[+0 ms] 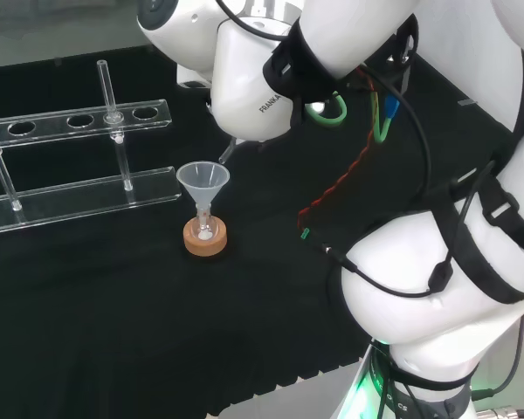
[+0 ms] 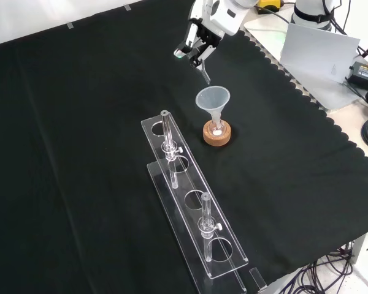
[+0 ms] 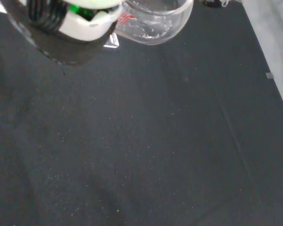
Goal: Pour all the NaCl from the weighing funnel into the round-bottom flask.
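Front view: hand [image 2: 201, 38], upper centre of frame, fingers pinching weighing funnel [image 2: 205, 68], spout angled down over plastic funnel [image 2: 213, 99] seated in round-bottom flask [image 2: 216, 130] on cork ring [image 2: 217, 135], mid-frame; white salt visible inside.

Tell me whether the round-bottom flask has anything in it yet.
Yes: white powder lies at the bottom of the round-bottom flask, which sits on its cork ring under the funnel.

This is a laboratory: a desk [image 2: 80, 122] draped in black cloth carries a clear plastic test-tube rack [image 2: 193, 211], a funnel [image 2: 213, 101] seated in a small flask on a cork ring [image 2: 216, 135], and a cabled white robot arm [image 1: 437, 262] stands over it.
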Robot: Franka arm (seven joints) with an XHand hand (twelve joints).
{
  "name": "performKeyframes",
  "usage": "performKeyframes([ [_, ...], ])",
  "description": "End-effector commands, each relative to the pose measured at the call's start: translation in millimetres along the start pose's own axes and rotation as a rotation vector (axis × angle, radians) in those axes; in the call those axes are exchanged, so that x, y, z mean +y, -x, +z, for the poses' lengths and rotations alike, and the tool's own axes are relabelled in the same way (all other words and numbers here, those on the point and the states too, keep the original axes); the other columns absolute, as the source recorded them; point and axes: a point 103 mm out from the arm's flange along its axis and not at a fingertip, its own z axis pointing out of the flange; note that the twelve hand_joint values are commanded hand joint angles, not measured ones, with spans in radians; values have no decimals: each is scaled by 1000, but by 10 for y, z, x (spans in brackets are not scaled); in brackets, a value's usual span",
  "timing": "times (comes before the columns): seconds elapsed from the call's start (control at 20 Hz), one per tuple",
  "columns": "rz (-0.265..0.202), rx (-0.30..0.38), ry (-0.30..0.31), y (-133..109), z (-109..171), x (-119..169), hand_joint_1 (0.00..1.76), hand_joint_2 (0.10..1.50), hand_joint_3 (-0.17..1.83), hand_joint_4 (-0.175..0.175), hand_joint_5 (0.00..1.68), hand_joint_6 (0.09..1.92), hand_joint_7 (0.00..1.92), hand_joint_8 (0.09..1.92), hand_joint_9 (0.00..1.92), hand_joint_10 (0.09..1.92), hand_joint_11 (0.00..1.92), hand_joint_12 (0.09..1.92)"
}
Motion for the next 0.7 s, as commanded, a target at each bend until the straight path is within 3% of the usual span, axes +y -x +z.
performKeyframes([
  [0.05, -2, -4, 1, 3, 55, 0, 1120, 740, 433, 175, 1371, 391, 1704, 87, 1235, 112, 0, 1488],
  [0.7, -49, -98, 7, 61, 14, 84, 1120, 741, 432, 175, 1369, 395, 1704, 87, 1235, 111, 0, 1488],
])
